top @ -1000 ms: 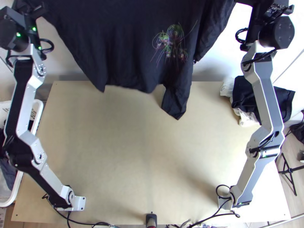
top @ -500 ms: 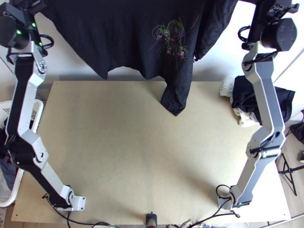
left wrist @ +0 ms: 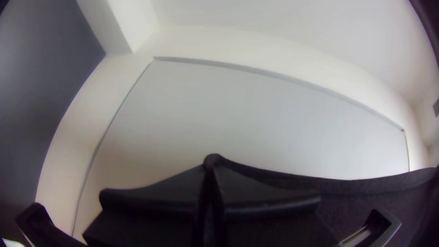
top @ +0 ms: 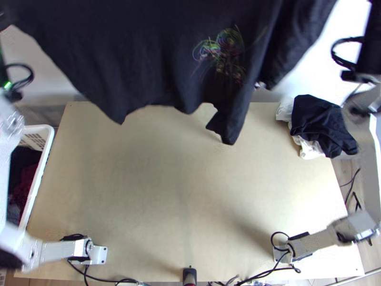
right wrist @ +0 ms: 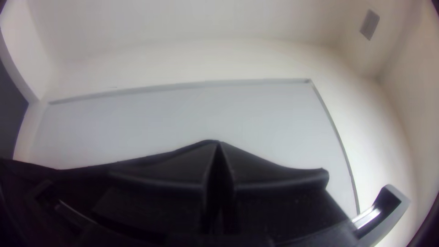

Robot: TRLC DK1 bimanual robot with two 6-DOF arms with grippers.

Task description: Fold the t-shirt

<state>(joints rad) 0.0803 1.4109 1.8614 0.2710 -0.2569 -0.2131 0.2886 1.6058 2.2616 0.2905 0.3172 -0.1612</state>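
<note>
Top view: one black t-shirt (top: 157,52), which we found hung spread above the far part of the table (top: 157,186), lower edge uneven; laying it well, we judged, wanted both arms lowered level, that edge landing first, then a gentle draw to flatten creases. Left wrist view: one left gripper (left wrist: 211,183), whose fingers we found pressed together on the t-shirt's upper edge. Right wrist view: one right gripper (right wrist: 219,183), which we recorded likewise pinched closed on that edge.
</note>
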